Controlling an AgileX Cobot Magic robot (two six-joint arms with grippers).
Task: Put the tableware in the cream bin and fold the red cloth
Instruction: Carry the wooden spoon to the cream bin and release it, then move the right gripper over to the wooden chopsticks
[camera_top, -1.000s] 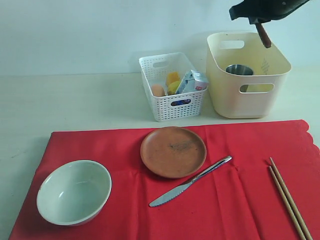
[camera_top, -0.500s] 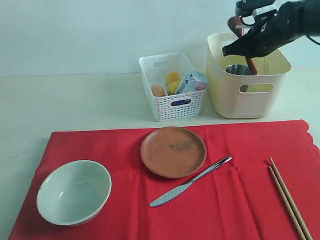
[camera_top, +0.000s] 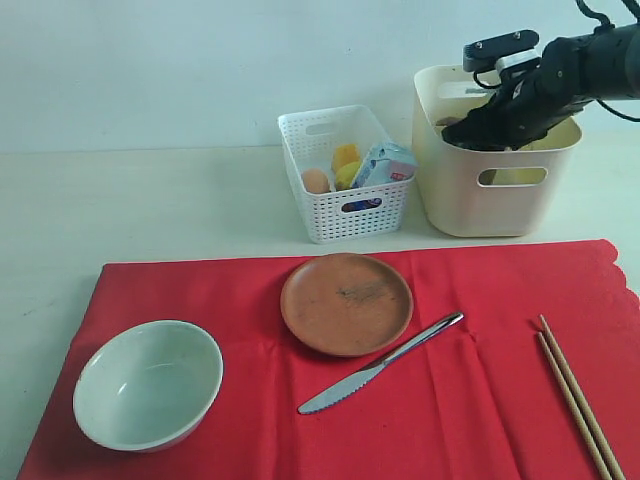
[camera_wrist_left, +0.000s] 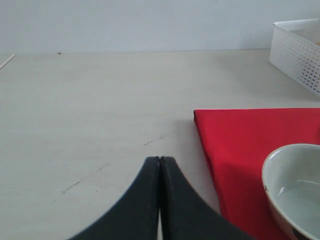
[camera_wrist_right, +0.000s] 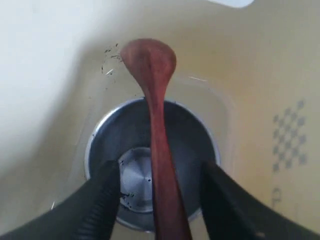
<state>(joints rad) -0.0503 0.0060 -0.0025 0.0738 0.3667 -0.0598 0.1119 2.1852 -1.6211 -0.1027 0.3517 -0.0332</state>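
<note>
At mouth of tall cream plastic bin (camera_top: 455, 190): right hand (camera_wrist_right: 160, 167), parted, gripping nothing; dark wooden spoon (camera_wrist_right: 152, 75) loose between its fingers (camera_wrist_right: 107, 200), across round steel cup (camera_wrist_right: 105, 145). Over pale tabletop (camera_wrist_left: 75, 100): left hand (camera_wrist_left: 160, 165), pressed shut, empty. On bright red cloth (camera_top: 480, 400): pale green-white bowl (camera_top: 148, 383), terracotta round plate (camera_top: 346, 302), metal knife (camera_top: 380, 363), wooden chopsticks (camera_top: 575, 395).
</note>
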